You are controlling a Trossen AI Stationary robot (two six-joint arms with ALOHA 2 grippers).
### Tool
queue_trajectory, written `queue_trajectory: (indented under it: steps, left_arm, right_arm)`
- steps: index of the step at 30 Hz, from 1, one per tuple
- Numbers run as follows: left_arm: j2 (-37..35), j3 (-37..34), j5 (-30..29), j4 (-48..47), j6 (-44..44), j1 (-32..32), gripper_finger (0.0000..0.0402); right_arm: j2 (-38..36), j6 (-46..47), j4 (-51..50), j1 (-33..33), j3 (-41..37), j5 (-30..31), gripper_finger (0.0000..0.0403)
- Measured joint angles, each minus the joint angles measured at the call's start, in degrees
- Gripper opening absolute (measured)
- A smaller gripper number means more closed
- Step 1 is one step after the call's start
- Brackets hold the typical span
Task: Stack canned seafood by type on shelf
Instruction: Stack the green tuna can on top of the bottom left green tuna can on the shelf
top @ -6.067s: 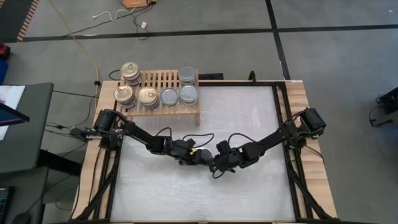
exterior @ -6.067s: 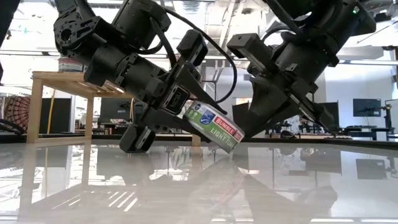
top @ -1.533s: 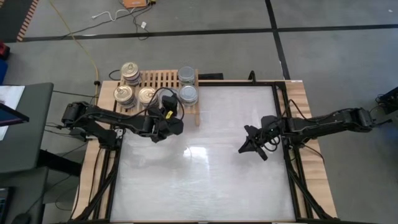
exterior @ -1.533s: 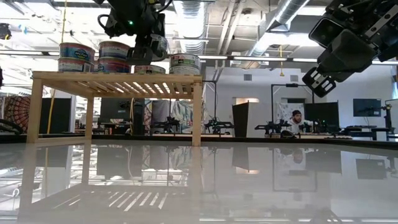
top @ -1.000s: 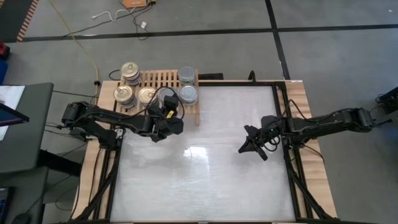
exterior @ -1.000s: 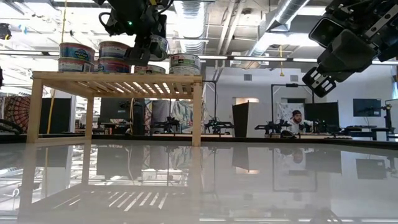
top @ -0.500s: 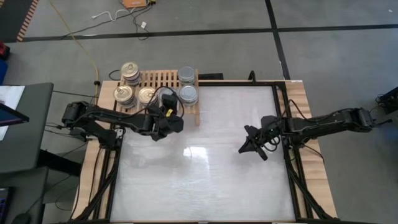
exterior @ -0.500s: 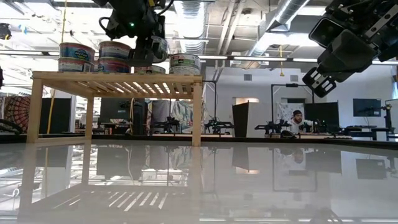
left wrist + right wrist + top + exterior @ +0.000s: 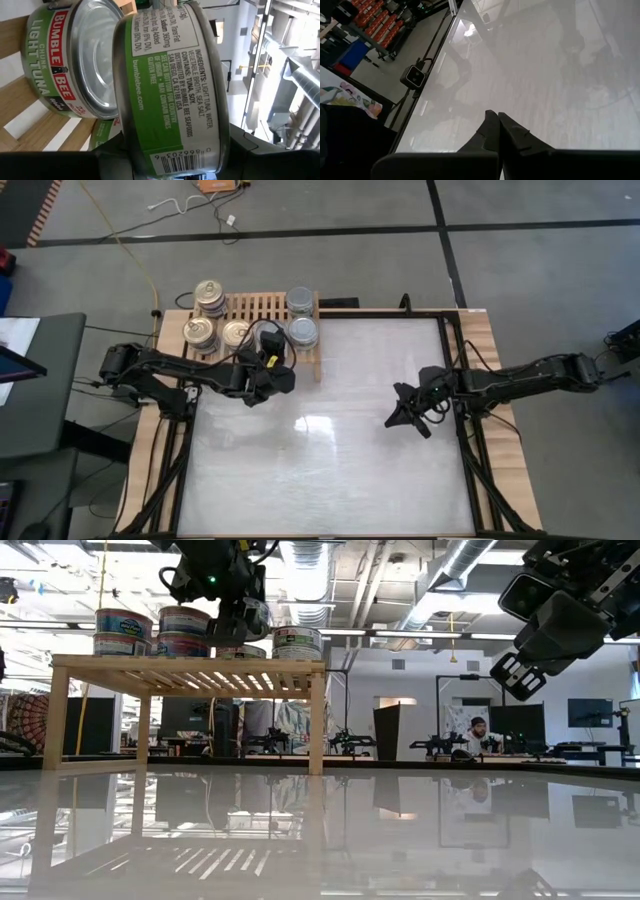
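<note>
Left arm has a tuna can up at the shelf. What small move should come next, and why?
Probably ease it down and let go. The left gripper holds a green-labelled can tilted just above another green-labelled tuna can on the wooden shelf. The right gripper hangs shut over the table, uninvolved.

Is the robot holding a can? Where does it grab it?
Yes. The left hand holds a green-label tuna can by its flat top and bottom. The right hand is shut and empty.
</note>
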Motion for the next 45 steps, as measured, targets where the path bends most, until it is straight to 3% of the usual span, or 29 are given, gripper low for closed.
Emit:
queue_trajectory:
  steps: [11, 36, 45]
  left_arm:
    - [0.0, 0.0, 3.21, 0.0, -1.1, 0.23, 0.0163]
    - [0.02, 0.0, 3.97, -0.02, 1.72, 0.57, 0.0163]
    - [0.0, 0.0, 6.2, 0.07, -3.96, 0.57, 0.0163]
  right_arm:
    - [0.02, 0.11, 0.15, 0.0, 0.0, 0.0, 0.0021]
    - [0.0, 0.0, 0.17, 0.0, 0.0, -0.11, 0.0021]
    - [-0.02, 0.07, 2.57, 0.0, 0.0, -3.0, 0.0021]
